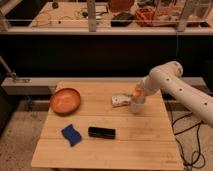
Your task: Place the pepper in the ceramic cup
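Camera view: gripper (pixel 137 93), finger state indiscernible, directly over ceramic cup (pixel 137 105); pepper (pixel 137 91) at its rim; orange bowl (pixel 65 100) holds nothing visible.

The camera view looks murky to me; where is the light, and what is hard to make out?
Camera view: soft all over; the table is evenly lit, the space behind it dark, the shelf above brighter. The gripper sits over the ceramic cup, blurring into it, with an orange spot, likely the pepper, there. The bowl reads clearly.
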Robot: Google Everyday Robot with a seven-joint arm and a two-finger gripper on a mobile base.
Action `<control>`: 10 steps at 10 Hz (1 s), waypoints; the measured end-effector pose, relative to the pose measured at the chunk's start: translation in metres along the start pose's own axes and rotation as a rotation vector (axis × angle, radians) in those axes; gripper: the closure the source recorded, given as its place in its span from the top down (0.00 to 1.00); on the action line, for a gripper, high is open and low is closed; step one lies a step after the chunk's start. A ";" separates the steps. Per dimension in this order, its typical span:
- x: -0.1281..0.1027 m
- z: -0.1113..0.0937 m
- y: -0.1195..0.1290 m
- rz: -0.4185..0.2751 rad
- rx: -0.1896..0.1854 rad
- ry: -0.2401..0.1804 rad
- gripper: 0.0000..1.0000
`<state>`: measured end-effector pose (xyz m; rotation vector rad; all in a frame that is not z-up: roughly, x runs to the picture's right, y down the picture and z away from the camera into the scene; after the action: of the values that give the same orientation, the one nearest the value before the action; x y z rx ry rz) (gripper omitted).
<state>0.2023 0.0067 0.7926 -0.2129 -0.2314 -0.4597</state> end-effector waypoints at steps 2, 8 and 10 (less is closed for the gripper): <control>0.000 0.000 0.001 0.002 0.001 0.000 0.42; 0.000 -0.001 -0.001 0.006 0.008 -0.001 0.42; 0.000 -0.001 -0.001 0.008 0.010 -0.001 0.42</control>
<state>0.2019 0.0059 0.7919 -0.2040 -0.2337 -0.4499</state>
